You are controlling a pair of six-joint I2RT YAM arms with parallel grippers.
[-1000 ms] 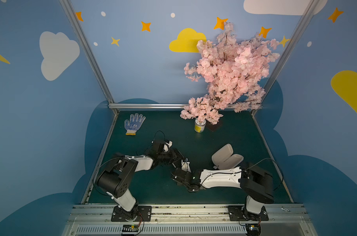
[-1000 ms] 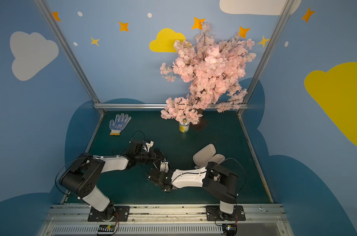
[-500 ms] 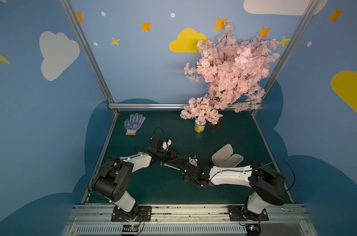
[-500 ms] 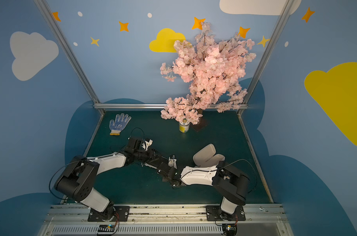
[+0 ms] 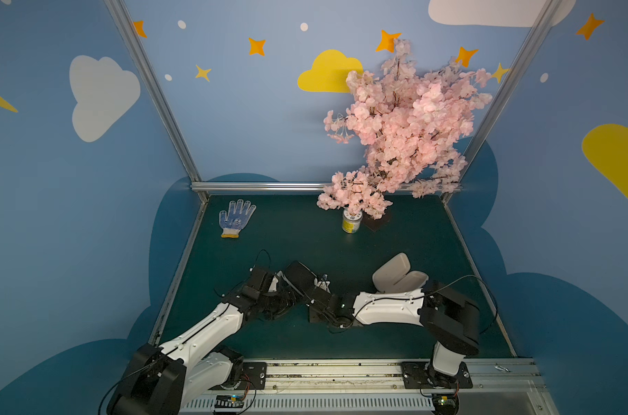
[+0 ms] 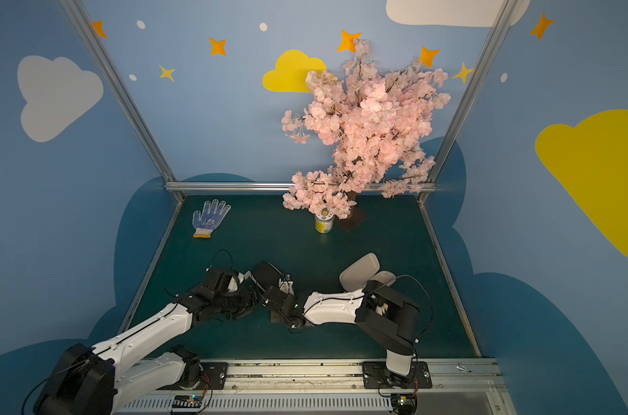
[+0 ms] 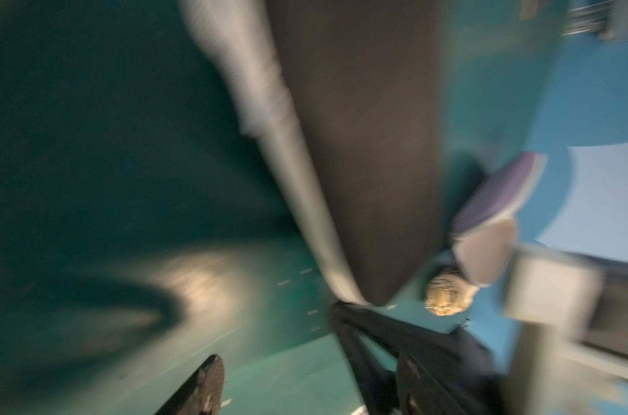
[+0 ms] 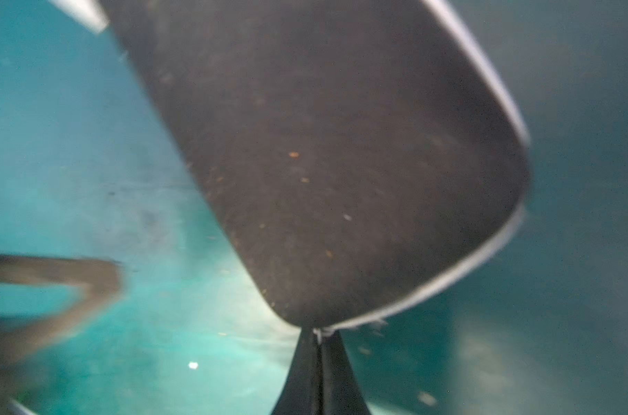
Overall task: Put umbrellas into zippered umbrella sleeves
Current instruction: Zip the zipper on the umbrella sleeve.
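We note a black oblong hard-shell zip sleeve (image 8: 323,161), grey-edged and speckled. The right gripper (image 8: 317,334) pinches its rim. Left gripper (image 7: 276,334) spread.

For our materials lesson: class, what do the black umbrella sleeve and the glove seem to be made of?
Black sleeve: looks like matte fabric over a shell, since lint specks cling and a pale trim edges it; stiffness uncertain. Glove: seems knitted white cloth with blue grip dots and a yellow cuff.
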